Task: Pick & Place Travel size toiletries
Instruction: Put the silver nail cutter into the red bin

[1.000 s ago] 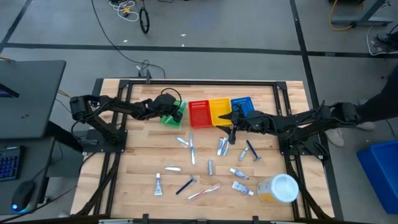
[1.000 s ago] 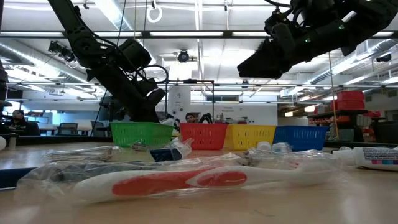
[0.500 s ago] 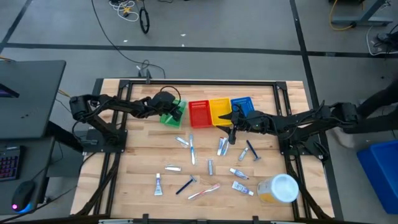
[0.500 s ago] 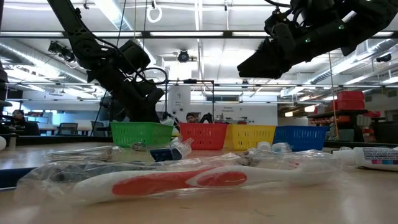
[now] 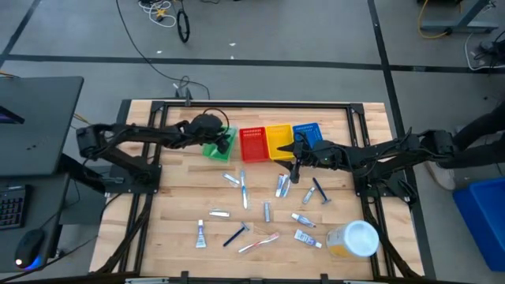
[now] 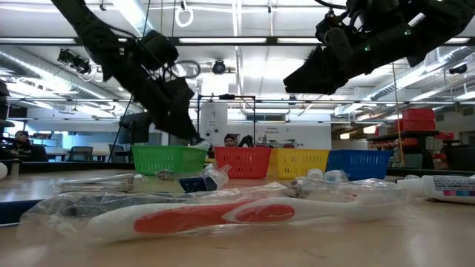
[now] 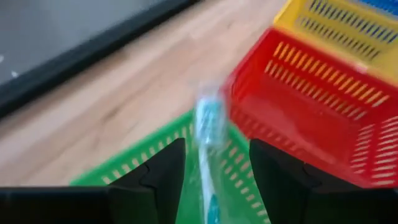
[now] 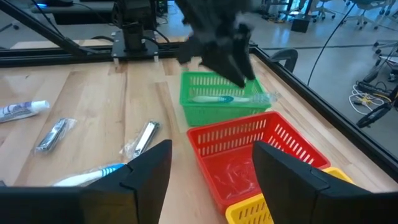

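My left hand [image 5: 223,144], fingers apart, has one toothbrush [image 8: 227,98] in the green basket [image 8: 214,107]; many toiletries [image 5: 267,211] wait toward six o'clock on the tabletop [image 5: 173,205]

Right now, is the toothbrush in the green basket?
Partly: the toothbrush lies across the green basket, one end past its rim, below the open left gripper.

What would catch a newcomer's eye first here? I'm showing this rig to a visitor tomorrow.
Probably the row of baskets at the table's far side: green basket, red basket, yellow, blue. Next, the left gripper above the green one, fingers open, a blue toothbrush lying across it. Nearer, toiletries lie scattered over the wood.
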Available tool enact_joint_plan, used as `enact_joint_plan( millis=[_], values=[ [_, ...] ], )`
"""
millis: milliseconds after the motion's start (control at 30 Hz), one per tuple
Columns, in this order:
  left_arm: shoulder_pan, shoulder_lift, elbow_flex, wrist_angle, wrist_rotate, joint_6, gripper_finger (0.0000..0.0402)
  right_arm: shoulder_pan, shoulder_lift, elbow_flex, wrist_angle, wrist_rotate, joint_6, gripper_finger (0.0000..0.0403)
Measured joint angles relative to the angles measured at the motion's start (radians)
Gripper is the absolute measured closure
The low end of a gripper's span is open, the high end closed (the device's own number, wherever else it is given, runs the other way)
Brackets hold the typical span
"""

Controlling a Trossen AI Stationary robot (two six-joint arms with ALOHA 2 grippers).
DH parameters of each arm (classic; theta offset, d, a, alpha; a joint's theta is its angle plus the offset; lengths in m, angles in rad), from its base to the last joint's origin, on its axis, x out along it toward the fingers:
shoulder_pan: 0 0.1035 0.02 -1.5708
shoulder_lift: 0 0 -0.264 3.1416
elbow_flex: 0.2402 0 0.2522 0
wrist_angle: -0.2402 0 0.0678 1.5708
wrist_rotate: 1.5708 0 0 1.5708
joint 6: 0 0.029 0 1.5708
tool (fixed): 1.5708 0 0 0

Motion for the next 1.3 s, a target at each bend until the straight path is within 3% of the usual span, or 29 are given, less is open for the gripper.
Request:
enact_joint_plan(
  millis=[300, 600, 1000, 1300],
  values=[
    [-0.209, -0.159, 0.014, -0.089, 0.131, 0.179, 0.022, 0.001, 0.0, 0.0, 0.0, -0.013, -0.001, 0.0174],
    [-0.435, -0.092, 0.012, -0.211, 0.058, 0.251, 0.022, 0.0, 0.0, 0.0, 0.001, -0.012, -0.003, 0.0186],
    [-0.448, 0.114, 0.06, -0.226, 0.058, 0.25, 0.0217, 0.0, 0.0, 0.0, 0.001, -0.012, -0.003, 0.0174],
    [-0.449, 0.241, 0.179, -0.418, 0.045, 0.311, 0.02, 0.0, 0.0, 0.0, 0.001, -0.012, -0.003, 0.0166]
  ],
)
